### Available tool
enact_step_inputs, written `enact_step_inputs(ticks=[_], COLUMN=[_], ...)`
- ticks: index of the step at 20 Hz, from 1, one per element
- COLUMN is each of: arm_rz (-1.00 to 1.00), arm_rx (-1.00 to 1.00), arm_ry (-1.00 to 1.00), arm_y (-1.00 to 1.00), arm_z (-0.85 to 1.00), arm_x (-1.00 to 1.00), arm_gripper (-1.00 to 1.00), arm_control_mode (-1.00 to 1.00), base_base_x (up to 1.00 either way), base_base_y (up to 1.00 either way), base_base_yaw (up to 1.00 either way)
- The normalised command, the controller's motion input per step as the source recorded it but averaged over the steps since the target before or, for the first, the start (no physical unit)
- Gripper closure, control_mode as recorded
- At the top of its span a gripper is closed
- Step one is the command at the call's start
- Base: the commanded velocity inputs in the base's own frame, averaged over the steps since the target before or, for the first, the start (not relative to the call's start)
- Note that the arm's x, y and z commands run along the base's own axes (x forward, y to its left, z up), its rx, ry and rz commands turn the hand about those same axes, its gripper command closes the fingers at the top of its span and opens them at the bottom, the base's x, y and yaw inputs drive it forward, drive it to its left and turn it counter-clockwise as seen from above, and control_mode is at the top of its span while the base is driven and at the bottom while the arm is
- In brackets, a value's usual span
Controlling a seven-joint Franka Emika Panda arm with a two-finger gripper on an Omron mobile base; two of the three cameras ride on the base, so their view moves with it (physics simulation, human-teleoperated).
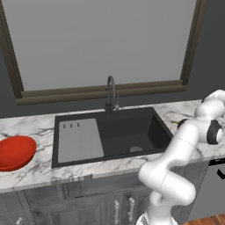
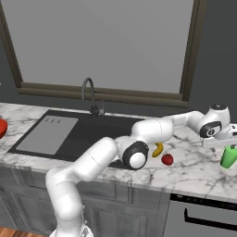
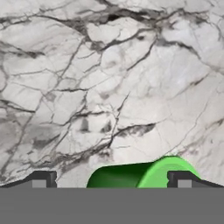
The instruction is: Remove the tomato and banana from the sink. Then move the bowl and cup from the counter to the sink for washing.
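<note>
The green cup (image 2: 228,156) stands on the white marble counter (image 2: 194,171) at the far right. My gripper (image 2: 221,143) hangs just above it, open. In the hand view the cup (image 3: 144,175) shows at the bottom edge, between the two spread fingertips (image 3: 43,179) of the gripper (image 3: 111,180), not touching them. The yellow banana (image 2: 158,149) and the red tomato (image 2: 167,159) lie side by side on the counter, right of the black sink (image 2: 69,134). The red bowl (image 1: 17,151) sits on the counter left of the sink (image 1: 110,132).
A dark curved faucet (image 1: 110,94) rises behind the basin, and a grey ribbed drainboard (image 1: 80,139) fills its left part. A large window (image 1: 101,39) spans the back wall. My arm reaches across the counter above the banana. A dark appliance front (image 2: 203,217) lies below the counter's right end.
</note>
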Motion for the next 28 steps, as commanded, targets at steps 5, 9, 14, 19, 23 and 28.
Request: enact_step_inputs(ticks=[5,9,14,19,23,28], arm_rz=[-0.13,-0.16,-0.13,-0.07,-0.03,-0.01], arm_rx=[0.0,0.0,0.03,0.07,0.07,0.04], arm_ry=[0.02,0.04,0.18,0.24,0.2,0.2], arm_y=[0.0,0.07,0.19,0.28,0.22,0.06], arm_z=[-0.04,-0.1,-0.24,-0.32,-0.25,-0.16], arm_x=[-0.24,-0.19,-0.02,0.05,0.04,0.0], arm_gripper=[-1.0,-1.0,-1.0,-1.0,1.0,1.0], arm_control_mode=[-1.0,-1.0,-1.0,-1.0,-1.0,-1.0], base_base_x=[0.0,0.0,0.0,0.0,0.0,0.0], base_base_y=[0.0,0.0,0.0,0.0,0.0,0.0], base_base_yaw=[0.0,0.0,0.0,0.0,0.0,0.0])
